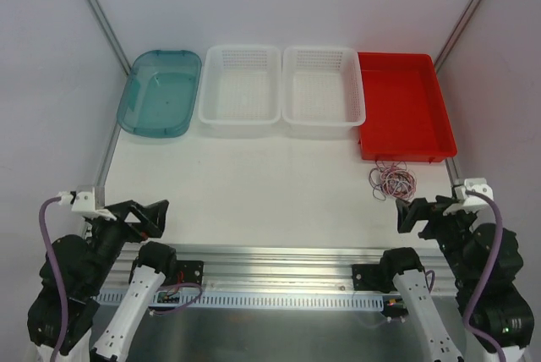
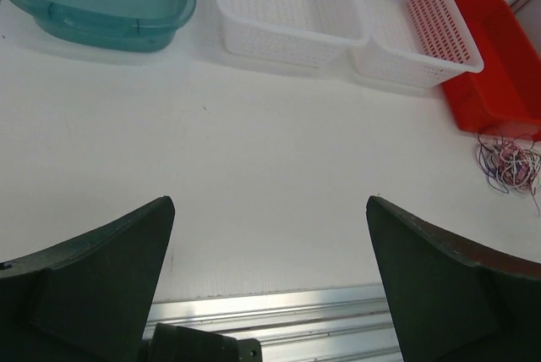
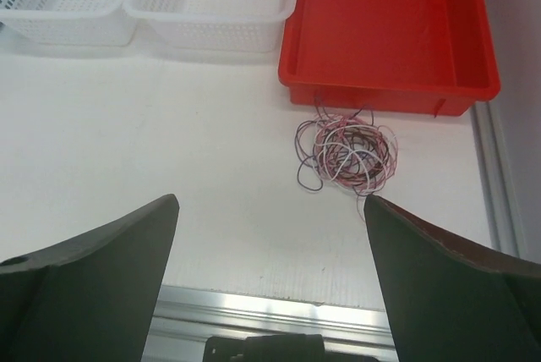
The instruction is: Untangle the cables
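While both arms wait folded with hands raised, we see our left gripper (image 1: 150, 215) and right gripper (image 1: 412, 212) spread wide, empty. The cables (image 1: 393, 181) lie in one tangle just before one red tray (image 1: 404, 112), beside two white baskets (image 1: 241, 50) and one teal tub (image 1: 161, 95).

A robot lab bench: white table (image 1: 254, 201) inside an aluminium frame (image 1: 93, 7), sorting bins lined up.

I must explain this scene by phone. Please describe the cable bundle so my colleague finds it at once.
On the white table, find the red tray at the far right. Just before its near edge lies the cable bundle. Unlike the rigid tray, it is a loose nest of thin white, pink and dark wires.
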